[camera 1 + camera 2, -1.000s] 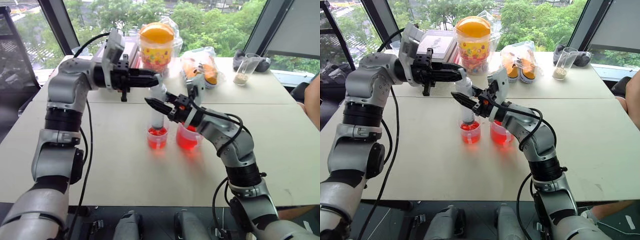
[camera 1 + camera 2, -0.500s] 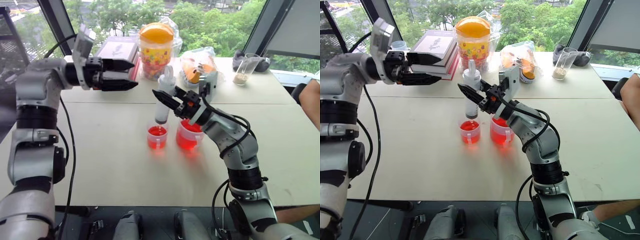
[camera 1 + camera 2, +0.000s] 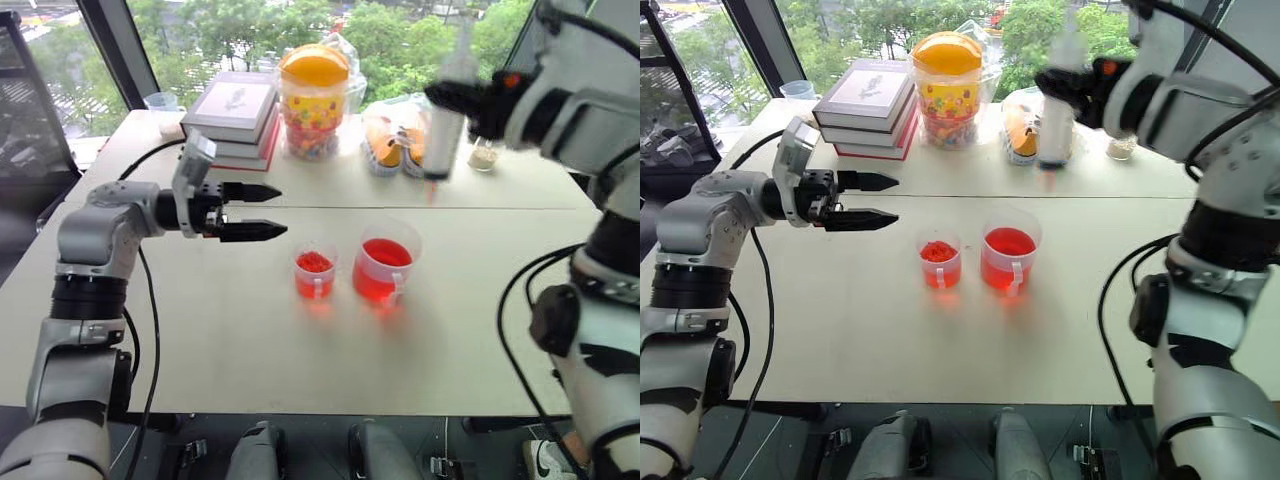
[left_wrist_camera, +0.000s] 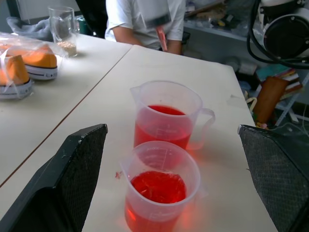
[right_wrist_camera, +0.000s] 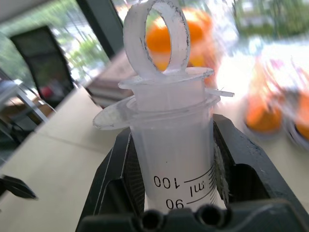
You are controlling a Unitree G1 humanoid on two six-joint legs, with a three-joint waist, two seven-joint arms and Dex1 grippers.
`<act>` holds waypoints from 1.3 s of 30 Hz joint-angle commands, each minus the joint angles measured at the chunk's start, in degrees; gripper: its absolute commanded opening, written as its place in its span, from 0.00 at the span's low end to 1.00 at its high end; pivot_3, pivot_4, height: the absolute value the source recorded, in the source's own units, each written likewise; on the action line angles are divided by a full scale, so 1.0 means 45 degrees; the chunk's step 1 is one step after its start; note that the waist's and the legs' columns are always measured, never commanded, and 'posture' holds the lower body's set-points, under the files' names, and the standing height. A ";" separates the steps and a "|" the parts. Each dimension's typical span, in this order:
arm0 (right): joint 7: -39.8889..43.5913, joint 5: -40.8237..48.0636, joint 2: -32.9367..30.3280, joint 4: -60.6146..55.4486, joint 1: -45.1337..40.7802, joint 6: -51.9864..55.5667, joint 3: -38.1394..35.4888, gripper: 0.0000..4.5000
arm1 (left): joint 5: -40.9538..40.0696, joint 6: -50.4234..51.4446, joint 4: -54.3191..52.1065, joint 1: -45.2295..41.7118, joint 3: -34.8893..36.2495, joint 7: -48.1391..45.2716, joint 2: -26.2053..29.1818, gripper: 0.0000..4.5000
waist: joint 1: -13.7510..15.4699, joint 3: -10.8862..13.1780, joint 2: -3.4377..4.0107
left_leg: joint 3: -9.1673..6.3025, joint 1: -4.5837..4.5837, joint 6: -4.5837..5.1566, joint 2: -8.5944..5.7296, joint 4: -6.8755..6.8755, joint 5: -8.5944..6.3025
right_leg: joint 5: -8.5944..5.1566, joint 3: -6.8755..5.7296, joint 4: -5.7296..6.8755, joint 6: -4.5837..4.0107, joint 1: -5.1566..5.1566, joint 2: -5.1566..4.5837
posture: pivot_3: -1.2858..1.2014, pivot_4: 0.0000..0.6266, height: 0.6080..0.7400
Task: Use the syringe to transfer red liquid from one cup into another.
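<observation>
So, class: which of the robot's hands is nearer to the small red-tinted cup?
Left. The left hand hovers open just beside the small cup, pointing toward it. The right hand is raised up and away, gripping the syringe.

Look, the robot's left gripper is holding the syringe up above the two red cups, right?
Not quite. The right gripper holds the syringe, shown in the right wrist view. The left gripper is open and empty. And it is raised over by the bagged shoes, not above the two red cups.
</observation>
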 commanded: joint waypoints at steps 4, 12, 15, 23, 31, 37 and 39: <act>0.0743 -0.1224 -0.1392 0.1997 0.0961 0.0734 0.1467 0.33 | -0.0774 0.0261 -0.1360 0.0586 0.0297 0.0676 -0.0091 0.99 | -0.0013 0.0004 0.0007 | 0.0002 0.0000 0.0001 0.0002 0.0000 0.0000 | 0.0014 0.0009 0.0006 0.0024 -0.0012 0.0009 | 0.52 0.24 1.00; 0.2254 -0.2917 -0.1622 0.5097 0.2171 -0.1018 0.3623 0.33 | -0.1048 0.0370 -0.1841 0.0909 0.0129 0.1088 -0.0071 0.99 | -0.0016 0.0005 0.0009 | 0.0008 -0.0004 0.0003 -0.0003 0.0009 -0.0001 | 0.0021 0.0020 0.0002 0.0038 -0.0011 0.0012 | 0.52 0.24 1.00; 0.2913 -0.3693 -0.1489 0.6485 0.2125 -0.2012 0.4422 0.33 | -0.1091 0.0404 -0.2054 0.1058 0.0059 0.1166 -0.0080 0.99 | -0.0014 0.0005 0.0008 | 0.0007 -0.0004 0.0003 -0.0003 0.0009 -0.0001 | 0.0022 0.0019 0.0001 0.0040 -0.0011 0.0015 | 0.52 0.24 1.00; 0.4658 -0.4987 -0.1276 0.8367 0.1740 -0.3265 0.5625 0.55 | -0.1176 0.0546 -0.2620 0.1417 -0.0043 0.1345 0.0121 1.00 | 0.0043 0.0004 0.0006 | 0.0002 -0.0004 0.0003 -0.0003 0.0022 -0.0001 | 0.0021 0.0016 -0.0001 0.0040 0.0003 0.0017 | 0.52 0.24 1.00; 0.5711 -0.4844 -0.2293 0.5978 0.2020 -0.2209 0.5289 0.99 | -0.1224 0.0653 -0.2884 0.1563 -0.0158 0.1334 0.0379 1.00 | 0.0088 0.0005 0.0009 | 0.0000 -0.0002 0.0003 -0.0005 0.0024 -0.0001 | 0.0021 0.0014 -0.0001 0.0039 0.0005 0.0014 | 0.52 0.24 1.00; 0.7484 -0.2833 -0.5357 -0.0531 0.4100 -0.0763 0.3469 0.99 | -0.1424 0.0780 -0.3266 0.1836 -0.0007 0.1332 0.0891 1.00 | 0.0098 0.0008 0.0013 | -0.0001 -0.0027 0.0007 -0.0004 0.0005 -0.0005 | 0.0021 0.0012 -0.0006 0.0042 -0.0030 0.0009 | 0.52 0.24 1.00; 0.8409 -0.1971 -0.6603 -0.2706 0.5469 -0.0756 0.2436 0.99 | -0.1516 0.0824 -0.3376 0.1919 0.0020 0.1321 0.1079 1.00 | 0.0096 0.0008 0.0013 | -0.0007 -0.0032 0.0006 0.0000 -0.0003 -0.0005 | 0.0020 0.0005 -0.0005 0.0042 -0.0038 0.0014 | 0.52 0.24 1.00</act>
